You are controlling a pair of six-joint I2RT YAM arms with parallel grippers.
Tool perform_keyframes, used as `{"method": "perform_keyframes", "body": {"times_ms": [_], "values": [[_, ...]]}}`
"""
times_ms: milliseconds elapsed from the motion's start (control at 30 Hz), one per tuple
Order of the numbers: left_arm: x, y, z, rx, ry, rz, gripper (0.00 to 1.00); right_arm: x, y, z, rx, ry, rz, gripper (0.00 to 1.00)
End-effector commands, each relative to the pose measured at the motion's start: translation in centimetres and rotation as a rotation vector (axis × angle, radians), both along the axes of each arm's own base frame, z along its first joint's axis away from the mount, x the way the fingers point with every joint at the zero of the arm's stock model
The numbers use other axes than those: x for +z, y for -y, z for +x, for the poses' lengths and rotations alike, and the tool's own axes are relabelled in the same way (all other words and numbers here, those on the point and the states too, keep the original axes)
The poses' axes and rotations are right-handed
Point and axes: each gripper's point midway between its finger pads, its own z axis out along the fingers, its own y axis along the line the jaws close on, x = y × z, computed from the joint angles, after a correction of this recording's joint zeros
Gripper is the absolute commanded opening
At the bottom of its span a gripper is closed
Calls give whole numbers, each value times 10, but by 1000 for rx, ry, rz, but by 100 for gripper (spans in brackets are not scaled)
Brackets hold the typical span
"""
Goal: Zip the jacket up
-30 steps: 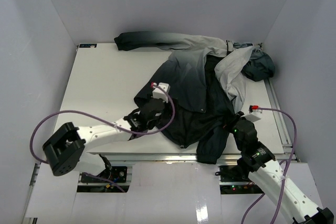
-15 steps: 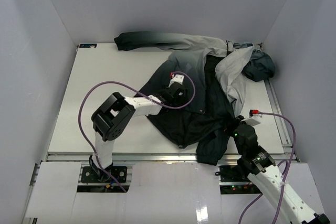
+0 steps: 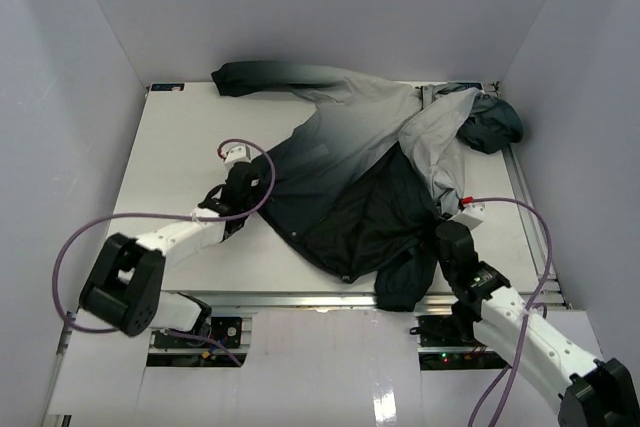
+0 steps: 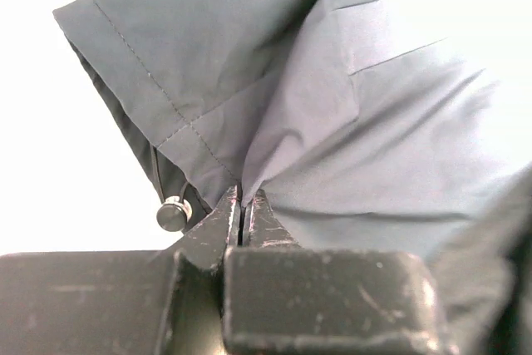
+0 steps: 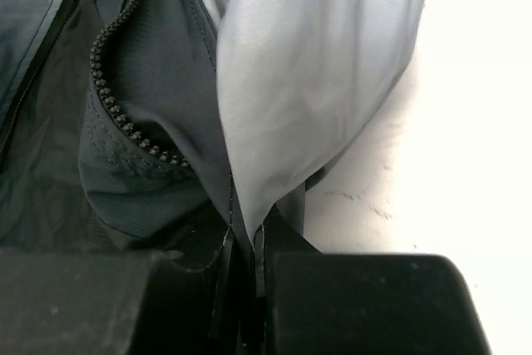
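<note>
While left tool and right tool pinch its cloth, the jacket lies open.

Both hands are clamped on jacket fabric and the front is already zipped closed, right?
Not zipped. Both the left hand and right hand are clamped on the jacket, but its front lies open: the top view shows the dark lining exposed, and the right wrist view shows a loose row of zipper teeth.
</note>
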Motion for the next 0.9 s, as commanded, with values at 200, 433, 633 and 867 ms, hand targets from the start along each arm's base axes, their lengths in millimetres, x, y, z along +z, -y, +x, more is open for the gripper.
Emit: {"method": "perform_keyframes", "body": {"times_ms": [200,433,633,867], "values": [[6,-43,-57,197,71,-176,0,35,-70,72,300,76,-92,8],[-6,-42,-79,184,105,-302,0,14,-92,115,429,-62,-218,9],[10,-14,-80,6,106,-332,44,18,-87,90,464,-61,-201,30],[71,5,-69,-122,173,-327,74,56,-95,63,539,43,-108,50]]}}
